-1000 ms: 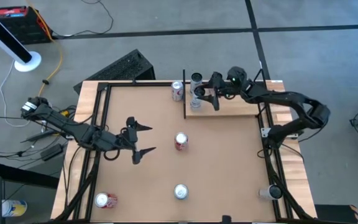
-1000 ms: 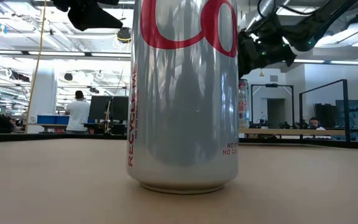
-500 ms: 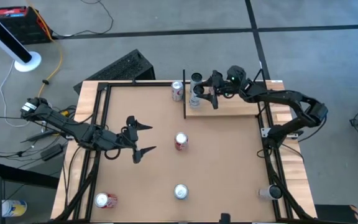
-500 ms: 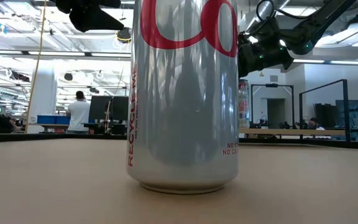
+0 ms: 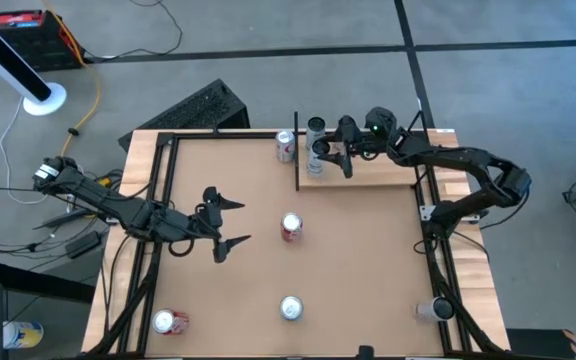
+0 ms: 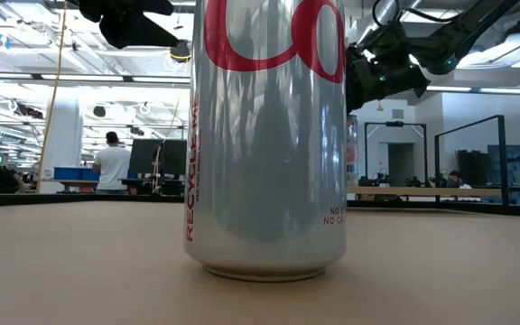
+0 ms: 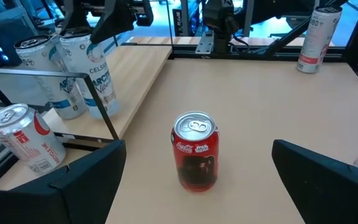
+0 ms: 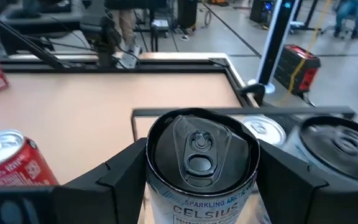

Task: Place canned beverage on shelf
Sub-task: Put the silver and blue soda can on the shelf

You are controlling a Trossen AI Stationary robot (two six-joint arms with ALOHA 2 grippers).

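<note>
The shelf (image 5: 378, 172) is a pale wood board with black posts at the table's far right. My right gripper (image 5: 330, 150) is at the shelf's left end, shut on a tall white Celsius can (image 8: 197, 155), which also shows in the high view (image 5: 317, 152) and the left wrist view (image 7: 98, 74). Another tall can (image 5: 315, 127) stands on the shelf just beyond it. My left gripper (image 5: 230, 223) hangs open and empty over the table's left middle, facing a red cola can (image 7: 195, 149) that stands on the tabletop (image 5: 291, 228). My right gripper pinches the Celsius can's upper wall, just below the rim (image 8: 153, 180), between its two fingers, one on each side. The fingers lie about level and come from the table's right. The can stands upright with its base on the shelf's left end (image 7: 102, 112).
A red-and-silver can (image 5: 286, 146) stands on the table just left of the shelf. A silver can (image 5: 290, 307) stands near the front edge and fills the low view (image 6: 264, 135). More cans are at the front left (image 5: 170, 322) and front right (image 5: 430, 310).
</note>
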